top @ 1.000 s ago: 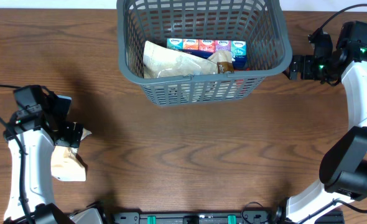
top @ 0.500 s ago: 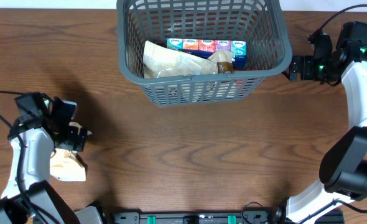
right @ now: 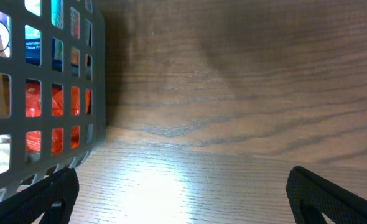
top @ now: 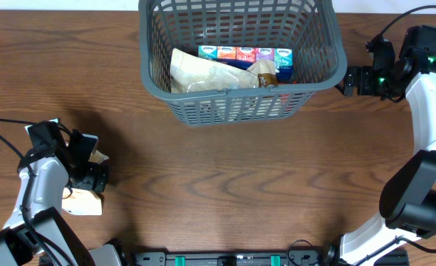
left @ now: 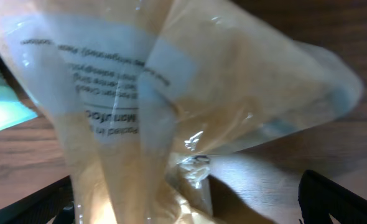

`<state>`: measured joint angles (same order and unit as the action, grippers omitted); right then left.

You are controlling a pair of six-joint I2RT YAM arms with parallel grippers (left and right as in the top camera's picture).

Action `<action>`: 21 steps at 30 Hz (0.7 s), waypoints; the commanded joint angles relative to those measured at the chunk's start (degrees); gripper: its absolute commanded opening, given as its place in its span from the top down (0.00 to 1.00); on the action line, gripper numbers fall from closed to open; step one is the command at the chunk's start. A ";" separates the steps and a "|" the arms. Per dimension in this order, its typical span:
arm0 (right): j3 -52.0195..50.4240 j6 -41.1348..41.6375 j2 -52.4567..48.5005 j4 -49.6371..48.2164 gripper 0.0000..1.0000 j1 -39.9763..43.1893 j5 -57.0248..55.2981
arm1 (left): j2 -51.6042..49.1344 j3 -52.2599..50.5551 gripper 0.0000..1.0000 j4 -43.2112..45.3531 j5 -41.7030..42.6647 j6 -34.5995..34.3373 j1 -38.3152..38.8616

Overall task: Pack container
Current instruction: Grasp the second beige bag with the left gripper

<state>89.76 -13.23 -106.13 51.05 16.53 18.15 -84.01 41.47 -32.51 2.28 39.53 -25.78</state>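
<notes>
One arm bent low, left gripper (top: 92, 171) over packet (top: 83, 202)

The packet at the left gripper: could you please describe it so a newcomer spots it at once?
Start at the brown wooden table and go to its left edge, far from the large dark grey plastic basket. There, under the left gripper, lies a tan crinkly clear-plastic packet, with a teal packet beside it.
</notes>
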 commanded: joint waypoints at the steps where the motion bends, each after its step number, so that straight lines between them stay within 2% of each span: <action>1: -0.17 -0.74 0.15 0.28 0.01 -0.48 -0.22 | -1.05 -0.20 0.01 0.04 -1.86 0.96 -1.66; 12: -0.17 -0.76 0.15 0.87 0.01 -0.48 -0.39 | -1.73 -0.17 0.01 1.38 -1.16 0.92 -2.56; 17: -0.17 -0.76 0.15 0.85 0.01 -0.48 -0.39 | -1.73 -0.17 0.33 1.38 1.49 0.90 -2.54; 21: -0.17 -0.76 0.15 0.83 0.01 -0.48 -0.39 | -1.73 -0.17 0.40 1.40 1.60 0.90 -2.54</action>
<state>89.76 -13.23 -106.13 51.81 16.51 17.98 -85.08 41.47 -31.03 2.76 40.27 -28.03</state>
